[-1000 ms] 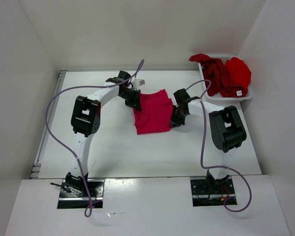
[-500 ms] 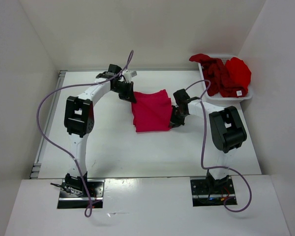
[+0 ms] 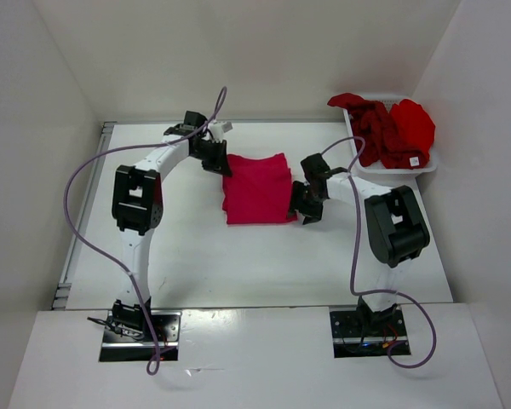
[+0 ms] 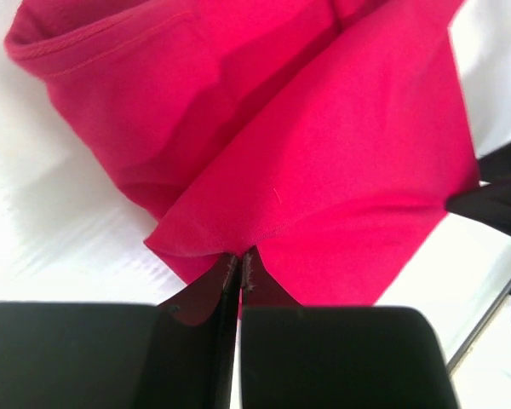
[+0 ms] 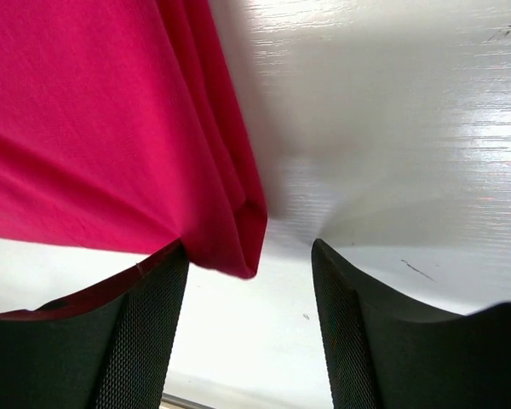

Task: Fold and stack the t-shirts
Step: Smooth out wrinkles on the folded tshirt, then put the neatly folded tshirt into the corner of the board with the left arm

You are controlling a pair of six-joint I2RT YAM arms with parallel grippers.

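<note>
— Pinkish-crimson cloth t-shirt (image 3: 257,189): where?
— Folded flat on the white table (image 3: 196,247), between both arms.
— Claws?
— Left gripper (image 4: 240,256) pinches its edge, jaws closed on fabric. Right gripper (image 5: 249,256) stands spread wide, the shirt's folded corner between its fingers.

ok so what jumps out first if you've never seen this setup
A crimson t-shirt lies folded mid-table, vivid against the white table. The left fingers are pinched shut on its far left corner, while the right fingers stand open at its right edge. In the far right corner, a white basket holds more red t-shirts in a heap.
</note>
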